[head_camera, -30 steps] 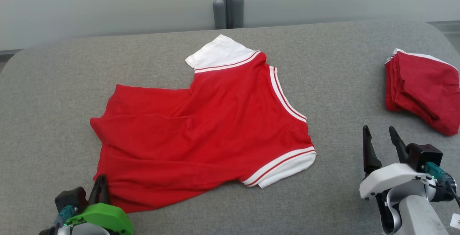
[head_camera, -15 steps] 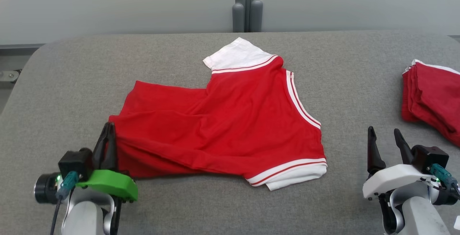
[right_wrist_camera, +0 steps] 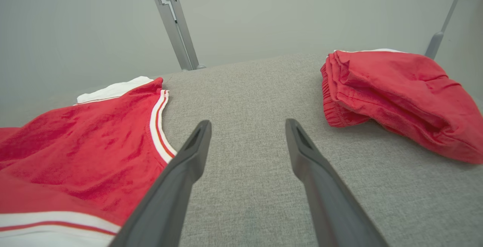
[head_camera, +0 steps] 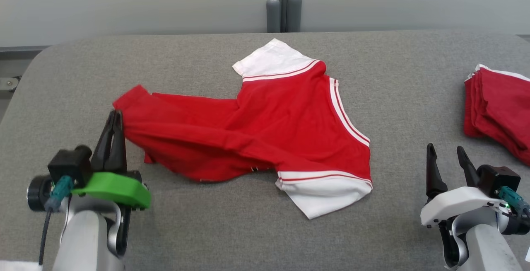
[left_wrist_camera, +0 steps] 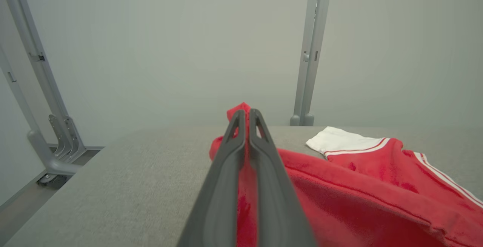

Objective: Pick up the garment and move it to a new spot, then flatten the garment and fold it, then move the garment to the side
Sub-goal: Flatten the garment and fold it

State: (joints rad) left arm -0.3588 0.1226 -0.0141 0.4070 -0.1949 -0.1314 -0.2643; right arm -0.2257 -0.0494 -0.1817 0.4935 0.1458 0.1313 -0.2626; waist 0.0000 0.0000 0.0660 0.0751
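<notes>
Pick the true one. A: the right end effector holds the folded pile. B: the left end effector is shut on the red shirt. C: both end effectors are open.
B: the left end effector is pinched shut on the red shirt; the right end effector stands open, apart from the folded pile.

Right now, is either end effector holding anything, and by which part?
Left end effector pinches the red T-shirt at its edge farthest from the white sleeves. Right end effector is open, empty.
</notes>
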